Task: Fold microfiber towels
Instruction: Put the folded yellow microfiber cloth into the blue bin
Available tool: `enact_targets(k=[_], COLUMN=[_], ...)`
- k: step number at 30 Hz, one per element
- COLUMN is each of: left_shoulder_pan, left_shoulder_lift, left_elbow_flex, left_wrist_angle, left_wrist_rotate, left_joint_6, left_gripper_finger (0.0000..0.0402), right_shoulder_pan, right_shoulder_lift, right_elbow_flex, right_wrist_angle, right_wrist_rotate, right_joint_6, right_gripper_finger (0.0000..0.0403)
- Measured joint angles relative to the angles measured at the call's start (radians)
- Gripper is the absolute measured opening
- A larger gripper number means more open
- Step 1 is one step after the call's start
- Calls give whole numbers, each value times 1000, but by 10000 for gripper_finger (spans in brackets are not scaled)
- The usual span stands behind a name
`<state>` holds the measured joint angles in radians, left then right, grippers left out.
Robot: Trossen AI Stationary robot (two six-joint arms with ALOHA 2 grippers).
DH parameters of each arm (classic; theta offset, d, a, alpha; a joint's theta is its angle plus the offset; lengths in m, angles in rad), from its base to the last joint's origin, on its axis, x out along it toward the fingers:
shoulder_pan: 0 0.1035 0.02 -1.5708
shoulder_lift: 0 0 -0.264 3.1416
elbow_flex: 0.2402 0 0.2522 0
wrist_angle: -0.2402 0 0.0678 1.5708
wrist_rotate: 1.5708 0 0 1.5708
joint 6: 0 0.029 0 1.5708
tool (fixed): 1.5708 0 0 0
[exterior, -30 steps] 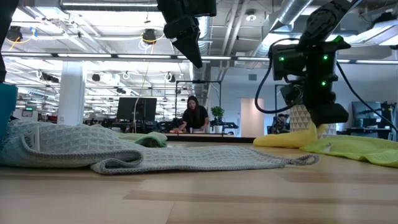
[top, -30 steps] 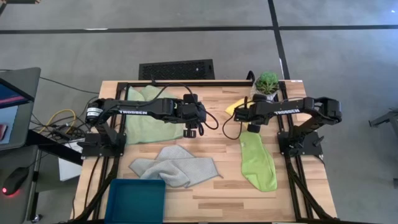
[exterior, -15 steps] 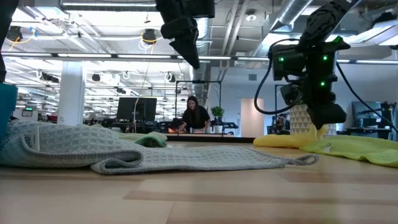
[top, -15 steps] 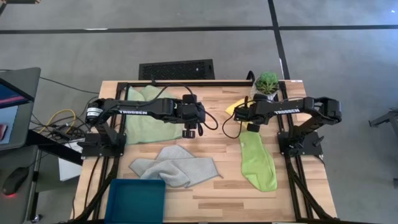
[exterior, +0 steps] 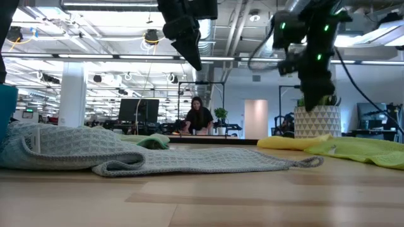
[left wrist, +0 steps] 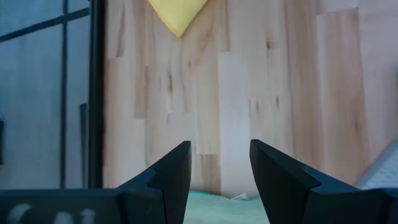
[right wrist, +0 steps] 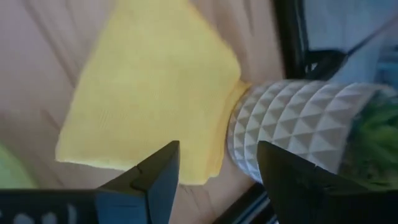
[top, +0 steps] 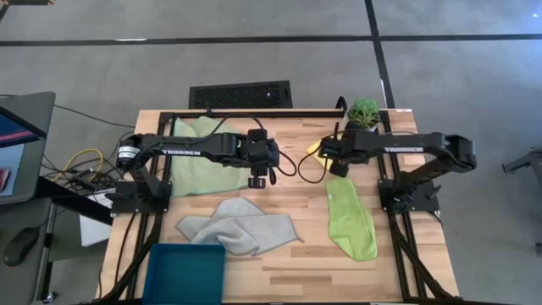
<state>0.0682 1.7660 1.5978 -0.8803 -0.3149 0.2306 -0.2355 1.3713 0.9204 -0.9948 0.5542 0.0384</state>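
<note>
Wooden planks make up the table (top: pixel 288 254), which stands on a grey floor; in the low view an open office shows behind it, with a person (exterior: pixel 197 117) far back.

On the high view, the teal bin (top: pixel 185 273) sits at about seven o'clock on the table; what it holds cannot be seen.

Up at about one o'clock, the right gripper (top: pixel 326 151) hangs clear of the wood with its jaws spread wide and nothing between them. Its wrist view looks down on the folded yellow towel (right wrist: pixel 149 93), which touches the white patterned plant pot (right wrist: pixel 298 127). Just toward five o'clock from that gripper lies the lime green towel (top: pixel 351 219), folded into a long strip.

Near the centre, slightly toward eleven o'clock, the left gripper (top: pixel 258 178) hovers above the table, jaws apart and empty. The sage green towel (top: pixel 203 165) lies under the left arm at about ten o'clock. The pale grey-green towel (top: pixel 239 227) lies crumpled at about six o'clock from the left gripper, beside the bin.
</note>
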Motion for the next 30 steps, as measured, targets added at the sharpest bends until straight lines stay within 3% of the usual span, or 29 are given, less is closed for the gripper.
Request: enact_targets(k=[5, 12, 18, 23, 30], left_shoulder_pan=[23, 35, 35, 35, 35], left_shoulder_lift=[0, 2, 59, 192, 406], left_elbow_flex=[-13, -185, -296, -273, -60], left_wrist_angle=[53, 456, 765, 900, 957], left_wrist_rotate=[71, 117, 136, 134, 91], left_joint_6=[38, 269, 364, 409, 411], left_gripper_finger=[158, 158, 158, 158, 158], right_shoulder_pan=[65, 174, 229, 256, 272], right_shoulder_lift=[-129, -253, -308, -338, -354], right_elbow_flex=[9, 9, 9, 12, 12], right_wrist_angle=[-4, 23, 65, 73, 88], right_wrist_rotate=[-1, -6, -7, -9, -11], right_joint_6=[57, 116, 117, 114, 113], right_gripper_finger=[238, 238, 238, 238, 238])
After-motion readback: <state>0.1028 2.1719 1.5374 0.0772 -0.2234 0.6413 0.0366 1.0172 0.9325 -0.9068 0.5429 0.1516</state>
